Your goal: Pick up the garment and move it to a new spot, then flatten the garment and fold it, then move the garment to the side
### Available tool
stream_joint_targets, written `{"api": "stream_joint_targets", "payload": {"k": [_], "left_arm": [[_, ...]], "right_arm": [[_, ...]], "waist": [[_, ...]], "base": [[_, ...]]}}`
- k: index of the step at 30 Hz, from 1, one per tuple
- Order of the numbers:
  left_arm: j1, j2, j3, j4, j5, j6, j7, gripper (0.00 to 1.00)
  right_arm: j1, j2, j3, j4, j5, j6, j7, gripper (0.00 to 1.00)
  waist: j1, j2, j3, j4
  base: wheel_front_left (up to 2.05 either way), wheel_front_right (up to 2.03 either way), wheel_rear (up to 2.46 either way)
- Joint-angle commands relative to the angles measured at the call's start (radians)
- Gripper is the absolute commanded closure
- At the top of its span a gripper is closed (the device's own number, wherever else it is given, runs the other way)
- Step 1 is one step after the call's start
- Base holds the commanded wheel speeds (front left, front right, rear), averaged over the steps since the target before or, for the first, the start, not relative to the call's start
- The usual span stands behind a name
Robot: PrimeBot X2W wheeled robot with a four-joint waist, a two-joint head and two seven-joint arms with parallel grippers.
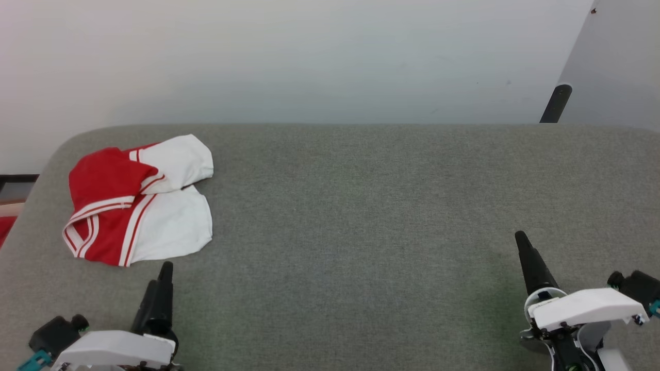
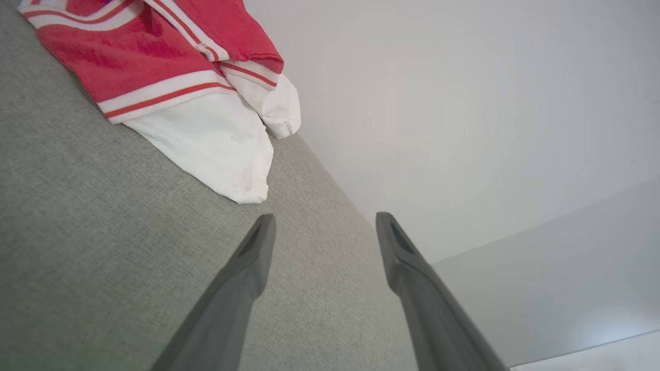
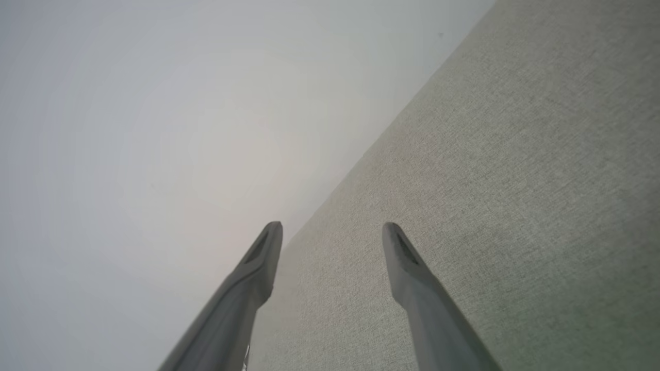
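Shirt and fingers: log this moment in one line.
shirt: folded over, far left on table, untouched | left fingers: open, empty, short of shirt | right fingers: open, empty, over table

Bare lab-like test room: grey cloth-covered table point(image 1: 361, 206) against blank white wall point(image 1: 309, 51)

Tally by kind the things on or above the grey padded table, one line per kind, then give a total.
Garments: 1, the red and white garment
Grippers: 2, the left gripper and the right gripper, both open and empty
Total: 3
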Motion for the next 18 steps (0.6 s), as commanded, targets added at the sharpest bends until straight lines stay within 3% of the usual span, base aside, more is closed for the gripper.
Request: {"api": "stream_joint_targets", "payload": {"k": [1, 18], "left_arm": [[-0.020, 0.013, 0.004, -0.015, 0.035, 0.001, -0.008, 0.00], [-0.008, 0.042, -0.001, -0.035, 0.330, -0.002, -0.066, 0.00]], "right_arm": [[-0.035, -0.005, 0.004, -0.007, -0.042, 0.000, -0.009, 0.00], [-0.052, 0.017, -0.012, 0.005, -0.416, 0.000, -0.065, 0.00]], "waist": [[0.0000, 0.0000, 0.001, 0.000], [0.0000, 0.0000, 0.008, 0.000]], "base": [[0.00, 0.00, 0.00], [0.00, 0.00, 0.00]]}}
